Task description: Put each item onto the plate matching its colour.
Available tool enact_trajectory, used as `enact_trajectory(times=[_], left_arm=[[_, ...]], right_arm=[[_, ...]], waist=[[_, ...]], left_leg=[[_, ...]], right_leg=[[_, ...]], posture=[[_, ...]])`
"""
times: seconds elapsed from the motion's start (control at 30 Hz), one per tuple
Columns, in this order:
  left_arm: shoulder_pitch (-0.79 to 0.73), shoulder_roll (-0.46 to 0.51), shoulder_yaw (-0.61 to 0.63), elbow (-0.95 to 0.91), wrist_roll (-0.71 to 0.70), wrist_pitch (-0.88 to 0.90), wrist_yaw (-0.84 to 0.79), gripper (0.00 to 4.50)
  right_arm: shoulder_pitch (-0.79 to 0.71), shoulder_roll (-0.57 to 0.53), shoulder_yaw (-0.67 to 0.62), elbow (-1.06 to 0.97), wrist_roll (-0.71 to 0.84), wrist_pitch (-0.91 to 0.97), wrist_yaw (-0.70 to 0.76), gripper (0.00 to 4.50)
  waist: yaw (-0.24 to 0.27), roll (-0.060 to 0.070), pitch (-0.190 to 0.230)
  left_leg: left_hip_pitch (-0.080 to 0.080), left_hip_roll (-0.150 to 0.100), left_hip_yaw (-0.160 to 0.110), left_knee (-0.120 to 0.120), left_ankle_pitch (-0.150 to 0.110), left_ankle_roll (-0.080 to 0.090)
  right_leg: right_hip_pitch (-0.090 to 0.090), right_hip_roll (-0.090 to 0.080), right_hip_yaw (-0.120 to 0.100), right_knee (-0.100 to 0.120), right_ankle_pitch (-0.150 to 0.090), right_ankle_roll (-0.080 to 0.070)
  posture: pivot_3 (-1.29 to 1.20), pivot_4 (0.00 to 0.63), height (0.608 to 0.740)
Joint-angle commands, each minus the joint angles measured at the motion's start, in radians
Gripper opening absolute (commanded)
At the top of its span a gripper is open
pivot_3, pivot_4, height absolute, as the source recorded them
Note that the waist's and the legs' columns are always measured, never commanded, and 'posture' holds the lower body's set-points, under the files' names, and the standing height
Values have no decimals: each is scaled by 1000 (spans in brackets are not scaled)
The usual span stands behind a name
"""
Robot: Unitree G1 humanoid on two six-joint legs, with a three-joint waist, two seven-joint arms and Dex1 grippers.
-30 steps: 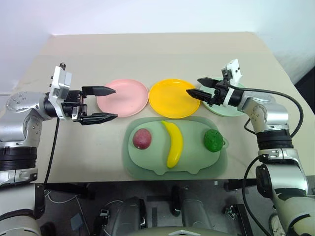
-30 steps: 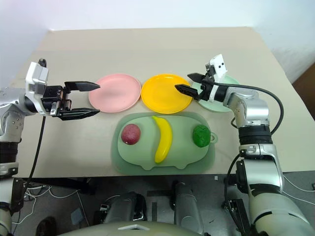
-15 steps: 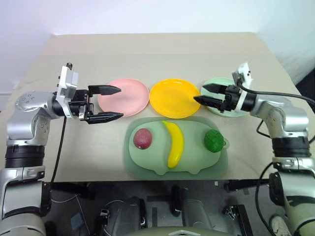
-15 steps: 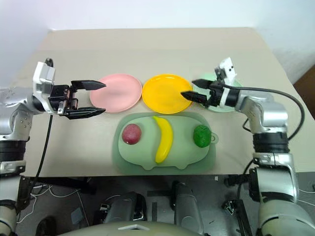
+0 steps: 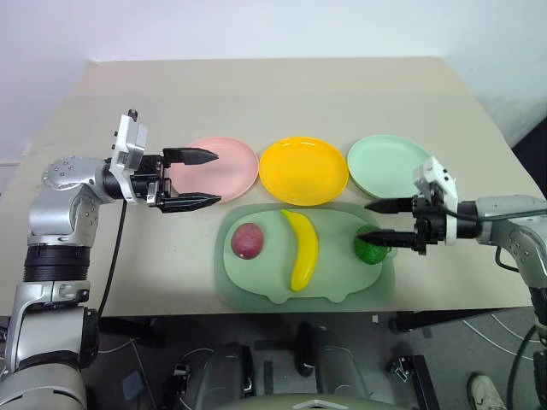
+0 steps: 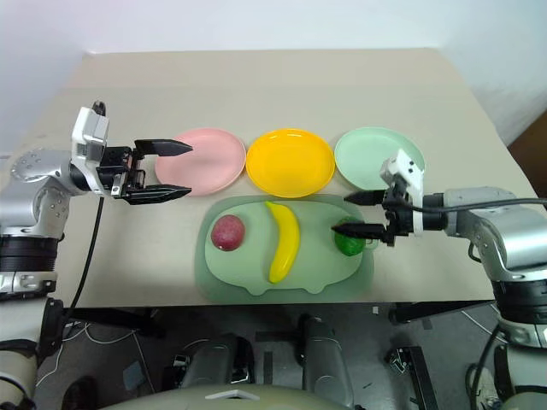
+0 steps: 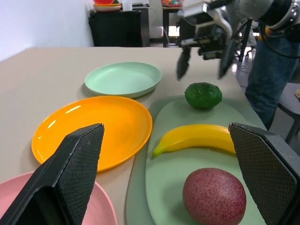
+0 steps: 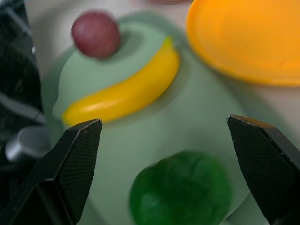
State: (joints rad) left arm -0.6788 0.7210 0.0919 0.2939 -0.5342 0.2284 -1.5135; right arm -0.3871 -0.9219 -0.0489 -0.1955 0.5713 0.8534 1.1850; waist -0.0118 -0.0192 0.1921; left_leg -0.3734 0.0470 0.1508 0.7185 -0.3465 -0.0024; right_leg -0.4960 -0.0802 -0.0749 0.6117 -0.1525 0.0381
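- Right gripper (image 5: 382,220) has swung back off the mint green plate (image 5: 389,166) and now sits low beside the green fruit (image 5: 371,246), fingers spread wide, nothing held.
- Left gripper (image 5: 202,178) hangs over the near edge of the pink plate (image 5: 231,168), jaws wide, empty too.
- I see the banana (image 5: 301,249), green fruit and reddish-purple fruit (image 5: 247,241) all on the pale green board (image 5: 342,282).
- Yellow plate (image 5: 303,170) sits between the other two on the tabletop (image 5: 273,94).

No legible text (or labels)
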Motion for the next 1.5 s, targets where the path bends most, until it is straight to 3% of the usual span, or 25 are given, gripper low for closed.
enact_trajectory(times=[0.03,0.3,0.7,0.97,1.5], left_arm=[[-20,8,14,-10,-4,-8,-7,4459],[-16,23,20,-17,-4,1,-10,4459],[-22,29,20,-14,-4,4,-11,4459],[-20,27,21,-15,-6,3,-13,4459],[-23,32,22,-20,-7,12,-16,4459]], right_arm=[[12,-6,18,-43,-12,-51,6,4500],[11,0,96,-29,-97,-160,-14,4500],[-7,-9,105,36,-140,-239,10,4500],[-42,10,91,39,-125,-170,-34,4500],[-28,-11,143,102,-212,-316,71,4500]], waist=[[0,0,0],[1,-1,-1],[2,-1,-1],[1,-1,-1],[1,-1,-1]], left_leg=[[0,0,0,0,0,0],[0,0,-1,1,0,0],[0,0,-2,1,0,0],[0,0,-2,1,0,0],[-1,0,-3,2,0,0]], right_leg=[[0,0,0,0,0,0],[1,0,-1,0,0,0],[1,0,-2,0,0,0],[1,0,-2,0,0,0],[2,-1,-4,0,0,0]], posture=[[0,150,704],[0,150,704],[0,150,704],[0,150,704],[0,150,704]])
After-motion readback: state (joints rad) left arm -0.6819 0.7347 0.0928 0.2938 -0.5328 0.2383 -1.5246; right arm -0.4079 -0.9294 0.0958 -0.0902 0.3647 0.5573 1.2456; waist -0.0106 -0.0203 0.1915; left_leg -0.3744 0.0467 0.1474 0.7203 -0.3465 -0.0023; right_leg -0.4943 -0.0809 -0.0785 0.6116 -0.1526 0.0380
